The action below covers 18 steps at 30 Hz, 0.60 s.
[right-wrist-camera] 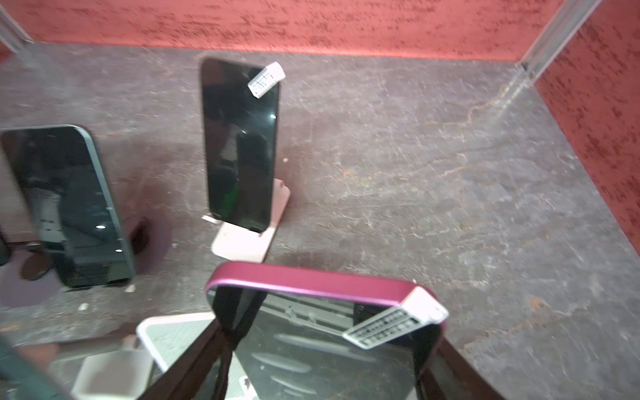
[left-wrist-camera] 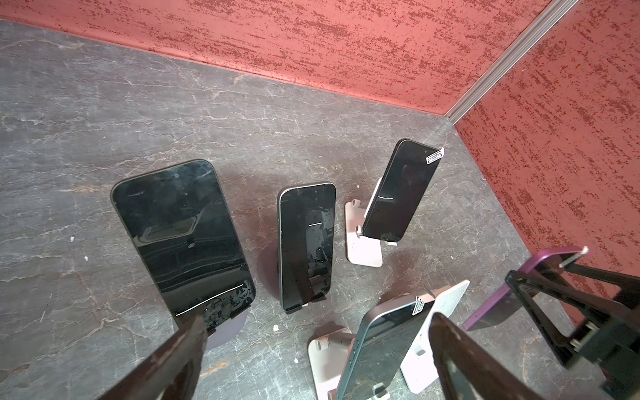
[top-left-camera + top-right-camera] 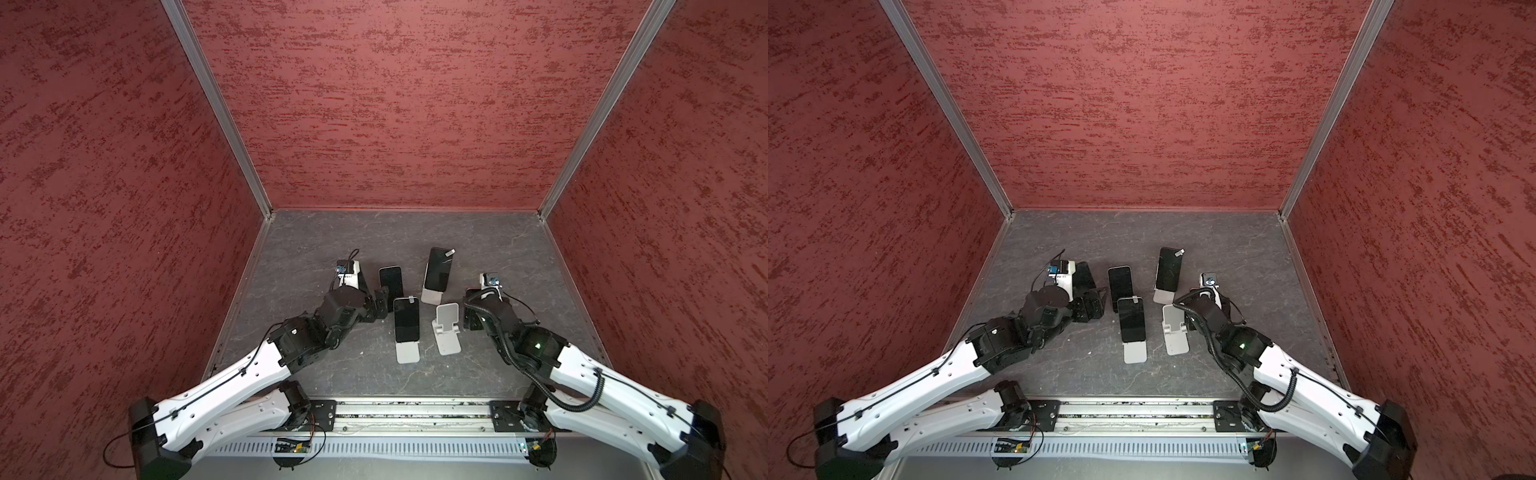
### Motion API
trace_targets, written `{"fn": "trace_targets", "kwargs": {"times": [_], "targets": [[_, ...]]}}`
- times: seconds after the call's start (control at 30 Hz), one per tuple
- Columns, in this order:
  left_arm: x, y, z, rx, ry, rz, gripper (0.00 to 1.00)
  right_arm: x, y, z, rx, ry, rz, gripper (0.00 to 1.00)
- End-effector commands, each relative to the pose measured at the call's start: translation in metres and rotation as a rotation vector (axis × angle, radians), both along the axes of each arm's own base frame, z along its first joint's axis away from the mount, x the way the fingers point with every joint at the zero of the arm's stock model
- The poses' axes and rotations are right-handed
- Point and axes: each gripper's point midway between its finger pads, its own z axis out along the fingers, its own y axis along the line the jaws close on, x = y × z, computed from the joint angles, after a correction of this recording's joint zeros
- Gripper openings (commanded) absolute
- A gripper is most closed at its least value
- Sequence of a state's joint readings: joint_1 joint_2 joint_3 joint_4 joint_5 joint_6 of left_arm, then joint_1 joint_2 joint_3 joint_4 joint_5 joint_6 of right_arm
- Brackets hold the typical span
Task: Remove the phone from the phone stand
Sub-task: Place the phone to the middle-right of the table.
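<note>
Up close in the right wrist view, the right gripper (image 1: 339, 367) is clamped on the purple phone (image 1: 311, 278). Its dark fingers (image 1: 228, 332) press the two long edges, and a white label curls off the phone's upper right corner. That phone fills the lower centre of the frame, just right of the empty white stand (image 1: 169, 332). Its bottom end is out of sight, so I cannot tell whether it touches the stand. In both top views the stand sits right of centre with the gripper at its right side.

The left gripper (image 2: 318, 322) is spread wide with nothing held. In the left wrist view its fingers frame the blue-edged phone (image 2: 374, 346), which leans on a pale stand (image 2: 325, 360) at the bottom. Further up that frame, a large phone (image 2: 180, 239) on a round dark stand (image 2: 232, 332) is at left. A slimmer phone (image 2: 306, 242) is at centre, and a labelled phone (image 2: 398, 190) on a pinkish stand (image 2: 363, 249) lies beyond. All rest on the grey table (image 2: 104, 121) before red walls (image 2: 346, 41).
</note>
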State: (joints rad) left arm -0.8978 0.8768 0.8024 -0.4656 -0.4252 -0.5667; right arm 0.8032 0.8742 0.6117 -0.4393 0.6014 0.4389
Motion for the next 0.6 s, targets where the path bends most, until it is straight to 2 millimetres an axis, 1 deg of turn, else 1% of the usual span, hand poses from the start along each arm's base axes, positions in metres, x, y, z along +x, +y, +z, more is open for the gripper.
{"fn": "trace_targets", "kwargs": {"times": [0.0, 0.27, 0.4, 0.57], "targets": [[0.0, -0.003, 0.0, 0.007, -0.012, -0.017, 1.0, 0.008, -0.008, -0.003, 0.039, -0.006, -0.052, 0.65], [0.0, -0.004, 0.004, 0.001, -0.029, -0.025, 0.99, 0.026, -0.023, -0.026, 0.091, 0.061, -0.099, 0.66], [-0.001, -0.006, 0.006, -0.011, -0.04, -0.038, 1.0, 0.038, -0.024, -0.034, 0.125, 0.095, -0.1, 0.66], [-0.002, -0.005, 0.006, -0.023, -0.05, -0.04, 0.99, 0.056, -0.02, -0.042, 0.166, 0.122, -0.086, 0.66]]}}
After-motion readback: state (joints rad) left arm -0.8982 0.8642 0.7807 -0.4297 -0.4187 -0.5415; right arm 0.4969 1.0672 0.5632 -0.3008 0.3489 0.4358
